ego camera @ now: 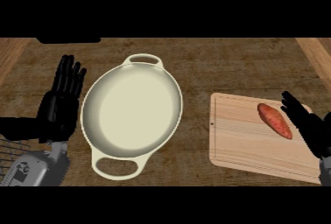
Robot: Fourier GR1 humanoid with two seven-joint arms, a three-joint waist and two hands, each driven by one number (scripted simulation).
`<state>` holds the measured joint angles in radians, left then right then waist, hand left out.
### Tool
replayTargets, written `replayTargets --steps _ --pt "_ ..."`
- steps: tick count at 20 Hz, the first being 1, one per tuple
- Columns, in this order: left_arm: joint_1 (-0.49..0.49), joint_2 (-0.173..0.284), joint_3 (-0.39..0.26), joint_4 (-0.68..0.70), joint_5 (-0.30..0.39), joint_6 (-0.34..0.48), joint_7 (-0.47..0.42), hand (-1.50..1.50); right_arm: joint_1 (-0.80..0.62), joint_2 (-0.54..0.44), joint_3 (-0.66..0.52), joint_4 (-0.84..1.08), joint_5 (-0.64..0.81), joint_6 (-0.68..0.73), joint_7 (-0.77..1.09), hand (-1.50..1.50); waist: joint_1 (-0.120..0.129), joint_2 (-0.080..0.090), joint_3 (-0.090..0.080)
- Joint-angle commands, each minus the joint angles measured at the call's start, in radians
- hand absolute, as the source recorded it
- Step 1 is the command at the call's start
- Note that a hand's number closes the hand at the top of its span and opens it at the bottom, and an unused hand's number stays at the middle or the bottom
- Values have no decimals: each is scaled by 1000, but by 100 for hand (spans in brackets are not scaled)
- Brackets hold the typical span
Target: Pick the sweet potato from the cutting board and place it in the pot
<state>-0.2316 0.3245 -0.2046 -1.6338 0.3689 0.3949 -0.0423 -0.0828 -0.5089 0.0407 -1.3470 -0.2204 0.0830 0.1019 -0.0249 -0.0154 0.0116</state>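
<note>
Head view gives you the whole layout: the sweet potato (275,120) lies on the cutting board (249,148) at about 3 o'clock from the pot (132,116), toward the board's far right corner, its long axis running from 11 o'clock down to 5 o'clock. The pot is a cream oval with a handle at each end, sitting mid-table (194,65), well apart from the board and with nothing in it.

Your right hand (307,124) is just beside the sweet potato at its 3 o'clock side, fingers straight and spread, holding nothing. Your left hand (61,103) rests open at 9 o'clock of the pot, fingers pointing up, also holding nothing.

Expect the sweet potato to be stiff, fairly light and smooth-skinned, with tapered ends that could slip out of a pinch. Its rounded body will likely roll on the flat board if nudged sideways. Take hold across the thick middle, thumb on one long side and fingers on the other, rather than at either tip.
</note>
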Motion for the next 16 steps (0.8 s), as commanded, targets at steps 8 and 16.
replayTargets --steps 8,16 --pt "178 220 -16 146 -138 -42 113 0 -53 -354 -134 110 222 23 -224 -150 44 23 -7" --pt "200 264 55 200 -131 -119 96 0 -40 -277 -201 394 234 86 -776 -150 35 19 -10"
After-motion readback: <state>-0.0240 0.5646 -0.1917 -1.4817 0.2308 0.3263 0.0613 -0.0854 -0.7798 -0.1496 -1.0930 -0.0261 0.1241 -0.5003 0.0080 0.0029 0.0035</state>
